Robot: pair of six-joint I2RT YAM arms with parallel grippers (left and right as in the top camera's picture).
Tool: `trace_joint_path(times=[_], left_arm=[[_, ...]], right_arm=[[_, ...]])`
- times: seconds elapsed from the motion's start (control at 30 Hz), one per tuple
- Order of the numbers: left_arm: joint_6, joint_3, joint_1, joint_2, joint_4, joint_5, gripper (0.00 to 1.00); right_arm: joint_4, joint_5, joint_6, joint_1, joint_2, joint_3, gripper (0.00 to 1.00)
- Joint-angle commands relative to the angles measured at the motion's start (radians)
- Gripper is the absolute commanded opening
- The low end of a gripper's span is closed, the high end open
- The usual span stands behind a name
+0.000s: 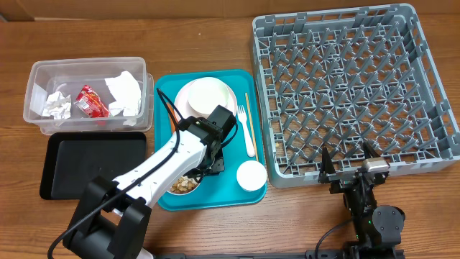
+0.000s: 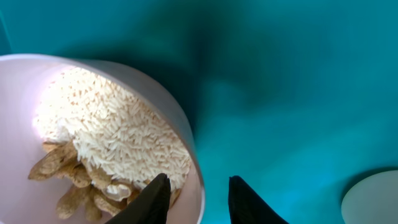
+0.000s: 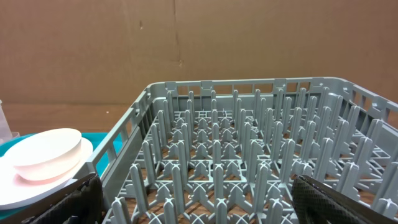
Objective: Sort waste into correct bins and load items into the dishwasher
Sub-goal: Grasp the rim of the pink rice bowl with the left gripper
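Observation:
A pale-pink bowl (image 2: 18,93) of white rice (image 2: 112,130) and beige food bits (image 2: 68,180) sits on the teal tray (image 2: 280,74). My left gripper (image 2: 199,178) is open and straddles the bowl's rim, one finger inside and one outside. From overhead, the left gripper (image 1: 207,167) hangs over that bowl (image 1: 183,185) at the tray's front. My right gripper (image 1: 346,155) stands open at the front edge of the grey dishwasher rack (image 1: 260,93), with nothing between its fingers. White napkins (image 1: 126,93) and a red wrapper (image 1: 92,102) lie in the clear tub (image 1: 90,63).
The black tray (image 1: 93,162) lies in front of the tub. On the teal tray (image 1: 237,79) are stacked white dishes (image 1: 208,97), a fork (image 1: 249,133), a wooden stick (image 1: 246,97) and a small cup (image 1: 251,175). The rack's pegs (image 3: 249,143) fill the right wrist view.

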Motion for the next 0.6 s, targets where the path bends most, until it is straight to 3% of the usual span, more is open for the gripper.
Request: trace_joint_path(times=[0.0, 0.57], left_arm=[[-0.013, -0.023, 0.003, 0.006, 0.016, 0.01, 0.32], [-0.013, -0.038, 0.003, 0.007, 0.044, 0.01, 0.31]], right_arm=[[0.005, 0.006, -0.003, -0.003, -0.005, -0.011, 1.0], [0.005, 0.006, -0.003, -0.003, -0.005, -0.011, 1.0]])
